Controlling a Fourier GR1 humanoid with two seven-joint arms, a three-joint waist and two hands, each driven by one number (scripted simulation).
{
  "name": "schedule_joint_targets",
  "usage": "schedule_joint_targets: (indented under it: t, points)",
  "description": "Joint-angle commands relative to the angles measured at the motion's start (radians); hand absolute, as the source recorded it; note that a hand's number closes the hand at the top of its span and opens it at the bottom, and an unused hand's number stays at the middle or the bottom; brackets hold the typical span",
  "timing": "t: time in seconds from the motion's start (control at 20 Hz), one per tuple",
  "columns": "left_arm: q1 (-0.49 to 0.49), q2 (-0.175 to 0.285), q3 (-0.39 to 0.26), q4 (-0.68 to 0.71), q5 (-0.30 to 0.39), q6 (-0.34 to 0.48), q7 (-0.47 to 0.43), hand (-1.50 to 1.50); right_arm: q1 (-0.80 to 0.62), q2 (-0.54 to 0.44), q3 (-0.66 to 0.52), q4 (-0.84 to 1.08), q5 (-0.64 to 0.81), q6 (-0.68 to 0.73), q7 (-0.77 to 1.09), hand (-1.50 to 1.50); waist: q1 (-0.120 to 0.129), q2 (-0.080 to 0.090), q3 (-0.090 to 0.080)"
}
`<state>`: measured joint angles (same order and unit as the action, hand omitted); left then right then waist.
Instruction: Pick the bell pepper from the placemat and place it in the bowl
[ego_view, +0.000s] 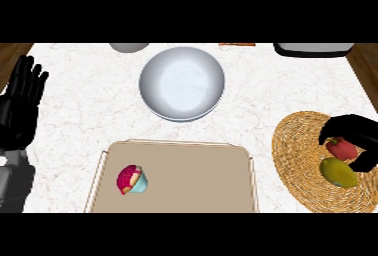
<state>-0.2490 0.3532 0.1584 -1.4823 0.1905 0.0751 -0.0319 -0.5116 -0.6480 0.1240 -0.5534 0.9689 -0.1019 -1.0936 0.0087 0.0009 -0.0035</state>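
at the left edge the left hand (18, 107) rests open, fingers up, well apart from everything. next come a tray (192, 170) with a small cupcake (133, 179), then the white bowl (182, 82) further up the counter. on the right, the woven placemat (299, 165) carries the red bell pepper (342, 149), with a yellow-green fruit (339, 172) just beside it. the right hand (353, 129) arches over the pepper, fingers and thumb curled round it. the bowl lies up and to the left of that hand, so the carry looks like a job for the right arm.
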Motion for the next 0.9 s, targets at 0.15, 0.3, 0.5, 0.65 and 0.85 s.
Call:
schedule_joint_targets:
  t: [0.15, 0.3, 0.5, 0.65, 0.85]
  points:
    - [0.055, -0.036, -0.008, -0.013, -0.012, -0.005, -0.040, 0.00, -0.019, 0.011, -0.030, 0.008, -0.024, -0.083, -0.149, 1.50, 0.003, 0.001, 0.004]
    - [-0.072, -0.021, -0.018, 0.044, 0.005, -0.036, -0.029, 0.00, -0.285, 0.022, 0.010, 0.153, 0.071, 0.037, 0.087, 1.50, 0.087, 0.038, 0.007]
    - [-0.120, -0.030, -0.067, 0.002, -0.004, -0.050, 0.000, 0.00, -0.428, -0.032, 0.007, 0.214, 0.092, 0.156, 0.209, 1.50, 0.181, 0.071, 0.008]
    - [-0.124, -0.051, -0.075, 0.006, -0.002, -0.041, 0.000, 0.00, -0.482, -0.059, 0.001, 0.258, 0.097, 0.165, 0.173, 1.50, 0.175, 0.072, 0.011]
    - [-0.114, -0.042, -0.072, -0.003, -0.001, -0.048, 0.002, 0.00, -0.539, -0.080, -0.023, 0.300, 0.088, 0.156, 0.175, 1.50, 0.181, 0.069, 0.012]
